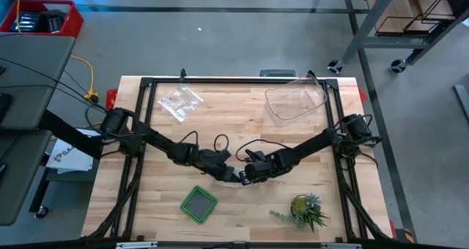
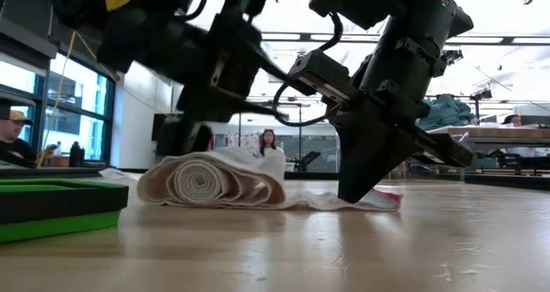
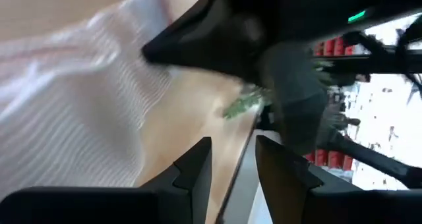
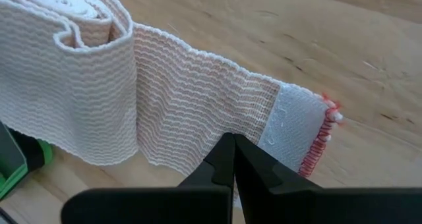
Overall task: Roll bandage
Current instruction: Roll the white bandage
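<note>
Looking down at the table [image 1: 146, 205], you've got both arms meeting around the middle, with the bandage [image 2: 215, 182] lying there mostly wound into a loose roll and a short flat tail trailing off toward the right gripper [image 2: 365, 193]. Your right gripper is closed tight and pressed tip-down onto that tail near its red-stitched end [image 4: 326, 128], while the left gripper [image 1: 223, 172] is moving above the roll with its fingers [image 3: 198, 168] narrowly parted, clear of the cloth.
</note>
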You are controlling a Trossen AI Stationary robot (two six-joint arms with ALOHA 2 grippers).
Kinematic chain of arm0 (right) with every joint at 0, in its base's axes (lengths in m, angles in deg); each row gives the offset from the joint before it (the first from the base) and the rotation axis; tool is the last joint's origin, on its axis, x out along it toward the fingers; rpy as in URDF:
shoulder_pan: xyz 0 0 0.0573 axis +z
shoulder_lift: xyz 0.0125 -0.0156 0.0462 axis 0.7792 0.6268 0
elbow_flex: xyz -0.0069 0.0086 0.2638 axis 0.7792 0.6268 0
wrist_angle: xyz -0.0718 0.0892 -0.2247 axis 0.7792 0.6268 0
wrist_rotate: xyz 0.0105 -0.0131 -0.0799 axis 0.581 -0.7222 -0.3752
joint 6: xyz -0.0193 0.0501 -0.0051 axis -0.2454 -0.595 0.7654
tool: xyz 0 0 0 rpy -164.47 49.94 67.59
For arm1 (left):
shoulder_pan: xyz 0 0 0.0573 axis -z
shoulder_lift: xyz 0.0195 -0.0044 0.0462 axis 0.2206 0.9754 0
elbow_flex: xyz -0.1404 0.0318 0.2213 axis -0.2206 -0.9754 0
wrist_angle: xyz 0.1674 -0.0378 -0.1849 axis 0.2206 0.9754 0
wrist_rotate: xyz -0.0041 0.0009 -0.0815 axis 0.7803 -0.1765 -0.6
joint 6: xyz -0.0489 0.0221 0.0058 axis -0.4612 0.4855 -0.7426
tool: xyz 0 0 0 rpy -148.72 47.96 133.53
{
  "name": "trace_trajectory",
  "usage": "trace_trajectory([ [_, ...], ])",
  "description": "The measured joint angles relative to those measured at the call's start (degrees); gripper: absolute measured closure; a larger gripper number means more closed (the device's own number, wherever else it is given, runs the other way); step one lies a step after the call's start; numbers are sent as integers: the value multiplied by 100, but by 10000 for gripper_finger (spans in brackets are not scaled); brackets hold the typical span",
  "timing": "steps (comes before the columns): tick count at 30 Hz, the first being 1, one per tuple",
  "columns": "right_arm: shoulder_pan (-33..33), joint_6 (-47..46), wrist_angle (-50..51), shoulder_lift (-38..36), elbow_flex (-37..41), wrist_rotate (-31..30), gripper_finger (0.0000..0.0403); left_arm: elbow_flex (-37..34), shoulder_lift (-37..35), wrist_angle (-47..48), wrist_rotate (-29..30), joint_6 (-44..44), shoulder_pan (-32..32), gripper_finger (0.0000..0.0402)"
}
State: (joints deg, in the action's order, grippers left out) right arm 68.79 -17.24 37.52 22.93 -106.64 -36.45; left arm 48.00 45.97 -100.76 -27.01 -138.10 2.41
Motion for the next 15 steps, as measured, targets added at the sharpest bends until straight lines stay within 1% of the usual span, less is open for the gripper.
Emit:
trace_trajectory([
  [2, 0, 17, -6, 0, 0, 29, 403, -19, -177, 161, -91, 212, -30, 290],
  [5, 0, 17, -8, 0, 0, 31, 403, -106, -663, 739, -184, 384, -51, 290],
  [8, 0, 76, -7, 0, 0, 34, 403, -483, -1301, 1474, 78, 385, -9, 290],
  [12, 0, 212, -8, 0, 0, 44, 403, -1316, -2374, 2050, 766, -139, 266, 290],
  [15, -37, 255, -14, 0, 0, 66, 403, -2070, -2914, 2046, 1168, -989, 534, 290],
])
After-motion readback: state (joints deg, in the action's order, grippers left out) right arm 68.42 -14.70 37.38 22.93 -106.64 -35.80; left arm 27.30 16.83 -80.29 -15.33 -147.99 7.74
